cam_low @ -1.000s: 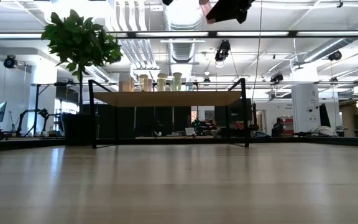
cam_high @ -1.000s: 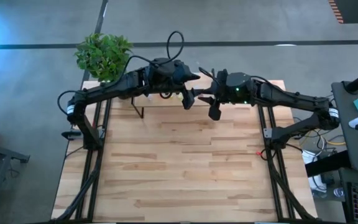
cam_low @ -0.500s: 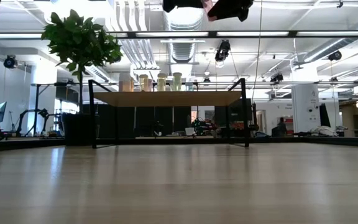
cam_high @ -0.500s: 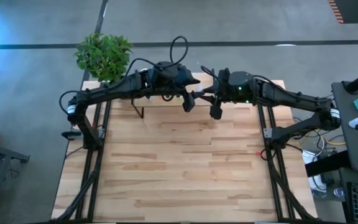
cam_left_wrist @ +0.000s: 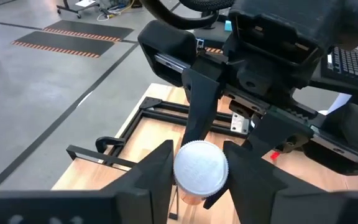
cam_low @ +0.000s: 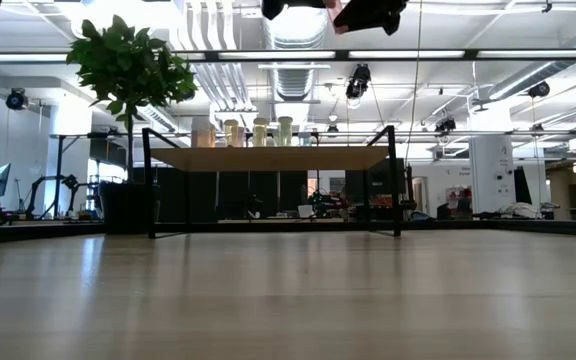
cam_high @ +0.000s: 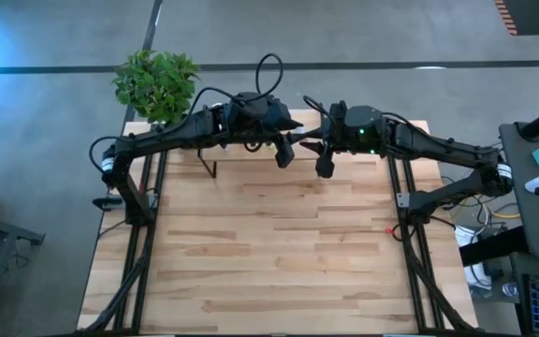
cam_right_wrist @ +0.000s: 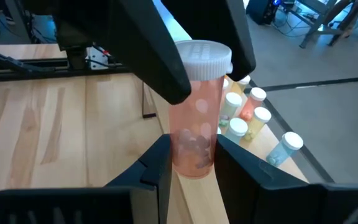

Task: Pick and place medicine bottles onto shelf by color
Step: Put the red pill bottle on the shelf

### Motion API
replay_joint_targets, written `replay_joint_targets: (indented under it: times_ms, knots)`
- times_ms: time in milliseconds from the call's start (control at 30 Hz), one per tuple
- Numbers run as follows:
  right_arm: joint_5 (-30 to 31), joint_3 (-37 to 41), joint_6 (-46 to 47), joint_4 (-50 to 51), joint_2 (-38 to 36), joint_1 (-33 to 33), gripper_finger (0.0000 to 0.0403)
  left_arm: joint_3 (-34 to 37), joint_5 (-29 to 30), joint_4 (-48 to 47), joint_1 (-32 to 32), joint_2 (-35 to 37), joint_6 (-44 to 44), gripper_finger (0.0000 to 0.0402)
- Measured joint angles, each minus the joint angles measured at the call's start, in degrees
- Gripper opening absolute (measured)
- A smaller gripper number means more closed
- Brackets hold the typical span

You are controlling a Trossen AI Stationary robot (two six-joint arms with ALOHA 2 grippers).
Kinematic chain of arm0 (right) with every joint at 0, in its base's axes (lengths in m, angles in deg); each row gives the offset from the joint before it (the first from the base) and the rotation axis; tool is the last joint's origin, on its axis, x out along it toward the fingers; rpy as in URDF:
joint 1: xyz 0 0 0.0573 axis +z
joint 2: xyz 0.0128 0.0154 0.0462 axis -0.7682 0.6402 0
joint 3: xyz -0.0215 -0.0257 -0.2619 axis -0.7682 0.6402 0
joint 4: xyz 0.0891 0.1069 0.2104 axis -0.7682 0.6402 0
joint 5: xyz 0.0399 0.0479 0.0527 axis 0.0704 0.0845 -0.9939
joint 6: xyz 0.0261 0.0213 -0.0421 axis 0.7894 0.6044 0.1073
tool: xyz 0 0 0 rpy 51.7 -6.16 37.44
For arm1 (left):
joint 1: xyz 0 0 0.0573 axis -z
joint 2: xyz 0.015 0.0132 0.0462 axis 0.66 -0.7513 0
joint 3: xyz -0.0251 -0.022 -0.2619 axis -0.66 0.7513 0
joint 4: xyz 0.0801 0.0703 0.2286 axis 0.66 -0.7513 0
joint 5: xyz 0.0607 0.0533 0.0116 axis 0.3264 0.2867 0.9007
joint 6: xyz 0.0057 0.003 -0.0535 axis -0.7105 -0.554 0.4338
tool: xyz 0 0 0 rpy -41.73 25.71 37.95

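Pinkish, white-capped bottle (cam_right_wrist: 194,109) is suspended above the shelf (cam_low: 268,158), both claws closed on it: left gripper (cam_left_wrist: 199,163) at the cap, right gripper (cam_right_wrist: 190,158) at the body. Since a second ago the left gripper has closed; this looks like a hand-over, placement still pending.

light butcher-block wooden table (cam_high: 269,253) carries low light-wood shelf on black wire frame (cam_low: 268,158); white-capped medicine bottles (cam_low: 260,131) stand on shelf.

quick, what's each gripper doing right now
left gripper: shut on the pinkish bottle, at its cap.
right gripper: shut on the same bottle's body, above the shelf.
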Motion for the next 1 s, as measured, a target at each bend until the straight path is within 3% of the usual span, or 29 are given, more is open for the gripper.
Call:
replay_joint_targets:
  times_ms: [167, 433, 733, 1000]
  knots:
    - [-0.15, 0.0, 0.15, 0.02, 0.02, -0.13, 0.0096, 0.0, 0.07, 0.02, 0.01, 0.0, 0.0, 0.0099]
    - [0.42, 0.0, 6.75, 0.24, 0.11, -1.15, 0.0106, 0.0, 0.0, 0.18, -0.51, 0.0, -0.15, 0.0098]
    - [4.76, -0.02, 16.58, 9.93, -0.06, -1.46, 0.022, 0.0, -0.28, -0.55, -3.54, -0.18, -0.7, 0.0098]
    - [11.09, -0.22, 17.81, 20.6, -1.78, -1.57, 0.0309, 0.08, 0.17, -1.54, -7.56, -5.61, -7.76, 0.0097]
